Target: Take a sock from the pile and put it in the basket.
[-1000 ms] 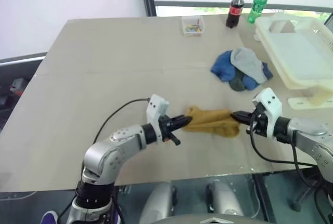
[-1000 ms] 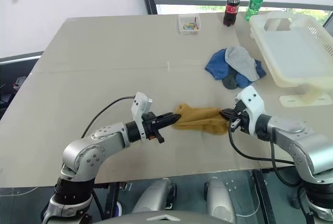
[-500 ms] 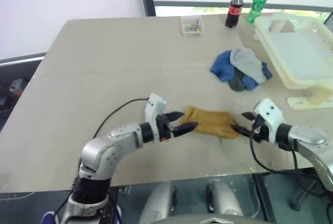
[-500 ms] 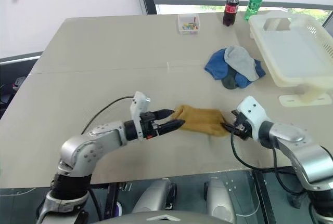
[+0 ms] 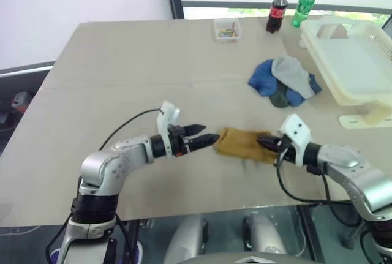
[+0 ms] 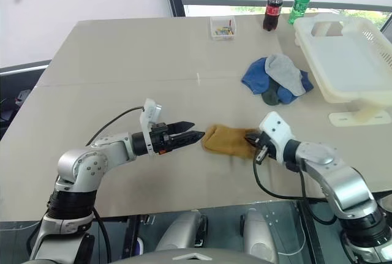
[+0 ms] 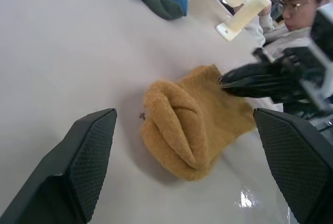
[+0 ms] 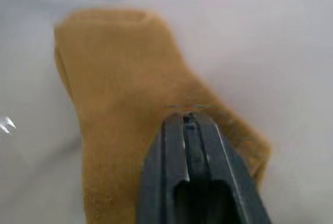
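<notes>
Partly, right claw (image 8: 190, 117) tips hide sock (image 8: 119, 109)

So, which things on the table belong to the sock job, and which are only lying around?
For the job:
- mustard sock, right end effector shut on its edge
- left end effector, open beside the sock
- sock pile
- cream basket

Lying about:
- cola bottle
- green bottle
- small clear box

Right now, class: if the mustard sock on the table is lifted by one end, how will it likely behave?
Probably floppy: the mustard sock lies bunched in soft folds, so the free end should droop. Likely light, being thin knit. It shouldn't roll or slip; the shut right gripper sits at its edge, the open left gripper apart.
</notes>
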### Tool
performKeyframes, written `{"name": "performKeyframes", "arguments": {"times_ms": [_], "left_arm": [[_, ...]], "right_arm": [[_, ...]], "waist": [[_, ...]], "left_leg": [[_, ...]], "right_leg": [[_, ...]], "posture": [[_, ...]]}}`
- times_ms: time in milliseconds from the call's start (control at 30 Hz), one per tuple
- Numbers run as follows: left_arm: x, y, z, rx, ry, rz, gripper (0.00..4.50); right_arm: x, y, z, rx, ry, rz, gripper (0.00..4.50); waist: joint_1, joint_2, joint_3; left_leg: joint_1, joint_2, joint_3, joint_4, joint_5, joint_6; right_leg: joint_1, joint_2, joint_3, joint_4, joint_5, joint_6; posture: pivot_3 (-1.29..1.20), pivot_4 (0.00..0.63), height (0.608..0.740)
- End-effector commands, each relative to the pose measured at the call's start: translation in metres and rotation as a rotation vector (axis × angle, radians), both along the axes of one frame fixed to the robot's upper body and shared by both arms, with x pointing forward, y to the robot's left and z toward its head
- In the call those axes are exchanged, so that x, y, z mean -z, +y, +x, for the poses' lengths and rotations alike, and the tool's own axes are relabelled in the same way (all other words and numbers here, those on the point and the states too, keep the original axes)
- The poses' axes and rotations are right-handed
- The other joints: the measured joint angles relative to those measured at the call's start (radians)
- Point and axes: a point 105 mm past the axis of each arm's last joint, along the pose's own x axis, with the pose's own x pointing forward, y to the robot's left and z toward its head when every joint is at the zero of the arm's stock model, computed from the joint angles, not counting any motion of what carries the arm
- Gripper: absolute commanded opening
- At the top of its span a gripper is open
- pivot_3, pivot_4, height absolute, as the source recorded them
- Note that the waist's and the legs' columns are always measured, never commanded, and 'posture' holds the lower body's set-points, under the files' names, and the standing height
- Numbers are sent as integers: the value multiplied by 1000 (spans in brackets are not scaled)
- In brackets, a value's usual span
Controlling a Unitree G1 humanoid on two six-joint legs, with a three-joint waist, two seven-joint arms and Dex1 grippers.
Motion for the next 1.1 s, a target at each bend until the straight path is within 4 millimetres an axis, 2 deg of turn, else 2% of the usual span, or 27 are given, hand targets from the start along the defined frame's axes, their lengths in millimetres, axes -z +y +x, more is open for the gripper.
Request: {"name": "performKeyframes", "arguments": {"times_ms": [33, 133, 267, 400, 533, 700, 933, 1100], "left_arm": [[7, -4, -7, 70, 41, 50, 4500], [12, -11, -10, 107, 100, 65, 4500], [17, -21, -1, 94, 181, 83, 4500], [-3, -43, 3, 144, 115, -27, 4500], [-22, -55, -7, 250, 173, -158, 4500], [-33, -72, -11, 340, 221, -238, 4500], [-26, -101, -10, 428, 259, -255, 4500], [-29, -119, -15, 495, 278, -304, 4500]], "right_arm": [[13, -4, 4, -19, -25, -62, 60], [24, -7, 5, -47, -26, -111, 60], [21, -5, 5, -63, -40, -100, 60], [17, -6, 4, -65, -54, -93, 60], [11, -7, 2, -58, -76, -84, 60], [-2, -13, 0, -38, -111, -79, 60], [-15, -17, -6, -19, -133, -78, 60], [-18, -17, -9, -8, -129, -62, 60]], "waist": [[0, 0, 0], [-1, -1, -1], [0, -2, -1], [2, -2, -1], [1, -2, -1], [6, -2, -1], [4, -2, -1], [2, -3, -1]], "left_leg": [[0, 0, 0, 0, 0, 0], [1, 0, 0, 0, 0, 0], [7, 0, -1, 1, 0, 0], [15, 0, -2, -1, -2, 3], [14, 0, -3, -1, 0, 0], [13, 0, -3, -1, 0, 0], [12, -1, -4, -2, 0, 0], [11, -1, -4, -3, 0, 0]], "right_leg": [[0, 0, 0, 0, 0, 0], [0, 0, 0, 1, 0, 0], [6, 0, -1, 1, 0, 0], [16, 0, -2, -1, 0, 0], [16, 0, -2, -2, 0, 0], [16, 0, -3, -4, 0, 0], [16, 0, -4, -6, 0, 0], [15, 0, -4, -8, 0, 0]], "posture": [[0, 150, 740], [0, 150, 740], [0, 150, 740], [0, 150, 740], [0, 150, 740], [0, 150, 740], [0, 150, 740], [0, 150, 740]]}}
